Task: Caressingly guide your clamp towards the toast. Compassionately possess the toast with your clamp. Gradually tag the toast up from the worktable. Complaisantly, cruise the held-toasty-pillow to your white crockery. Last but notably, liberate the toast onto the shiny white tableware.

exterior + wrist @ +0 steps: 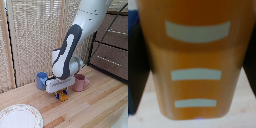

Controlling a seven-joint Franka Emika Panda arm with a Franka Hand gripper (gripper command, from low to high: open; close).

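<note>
White plate (20, 118) sits at the exterior view's lower left on the worktop (95, 107), well apart from the rest. Blue cup (42, 79) stands further right, near the gripper (62, 93). Toast (62, 95) is under the gripper, between its 2 blue fingers (58, 93), low at the worktop; contact w/ the wood can't be told. In the wrist view the toast (195, 60) fills the frame, long axis running away from the cam, orange-yellow w/ 3 pale bars across it. Arm (70, 47) comes down from upper right, wrist bent, gripper pointing straight down, closed partway, stopped on the toast. Pink mug (80, 82) stands just right of the gripper.
</note>
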